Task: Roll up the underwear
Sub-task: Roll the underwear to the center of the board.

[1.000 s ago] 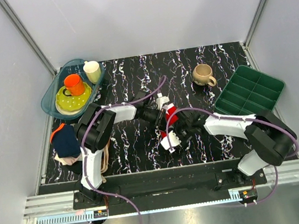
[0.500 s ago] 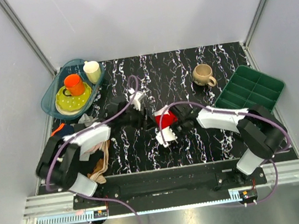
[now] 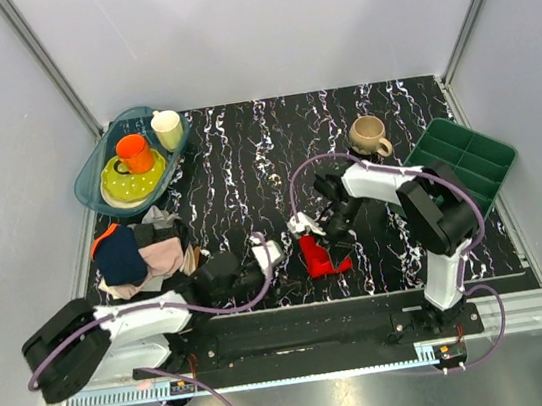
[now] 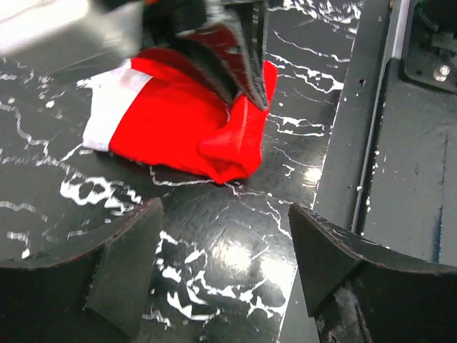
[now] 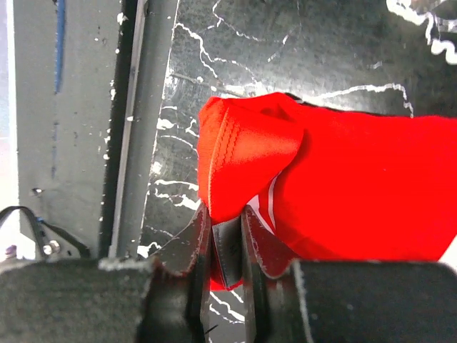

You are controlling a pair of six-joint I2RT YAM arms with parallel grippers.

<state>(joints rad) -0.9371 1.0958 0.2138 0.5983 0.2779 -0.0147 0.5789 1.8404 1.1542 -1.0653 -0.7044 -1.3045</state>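
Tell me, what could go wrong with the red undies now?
The right gripper pinches only a thin fold of the underwear, so the cloth might slip out. The left gripper is open and holds nothing, so the underwear may slide instead of rolling. It also lies close to the near edge of the table and could get dragged off.

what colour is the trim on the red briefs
White; the bright red fabric briefs show it clearest in the left wrist view.

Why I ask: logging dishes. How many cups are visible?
3: an orange ceramic mug on the yellow plate in the teal plastic tray, a cream cup beside it, a tan mug on the black table.
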